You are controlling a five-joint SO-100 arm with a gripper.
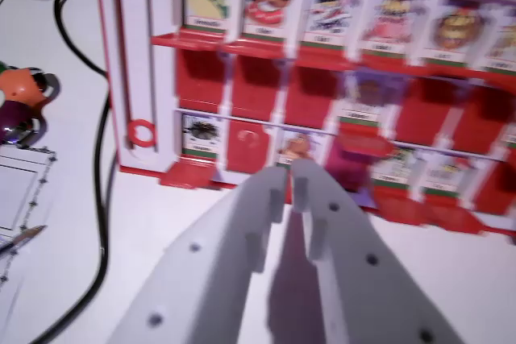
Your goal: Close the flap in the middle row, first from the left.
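1. Wrist view only; picture is soft and partly motion-blurred, mostly on the wrist view's right.
2. Gripper (pixel 292 179): two pale grey printed fingers (pixel 242 239) rise from the bottom edge and converge toward the tips. Only a thin slit shows between them near the tips; nothing is pinched there, so I read them as drawn together and empty.
3. Red-and-white game board (pixel 145 62) stands on the white table (pixel 161 223) directly ahead of the tips, with three rows of small flaps over character cards.
4. Top row: flaps folded down open, cards facing the camera, from the green-character card (pixel 204 2) across to the right edge.
5. Middle row: most cells show closed red flaps. First cell from the wrist view's left (pixel 200 78) shows red only, no card face visible; its flap is closed. One uncovered card (pixel 363 98) stands further right in this row, blurred.
6. Bottom row: a card stands at the left (pixel 200 134), the next cell is red, another card (pixel 297 147) sits just above the fingertips, more cards to the right.
7. Fingertips are near the board's bottom row, centre-left; contact with the board cannot be confirmed.
8. Black cable (pixel 101 167) runs down the table left of the board. Orange and dark round objects (pixel 24 98) lie at the left edge, with a sheet of paper (pixel 20 191) below them.
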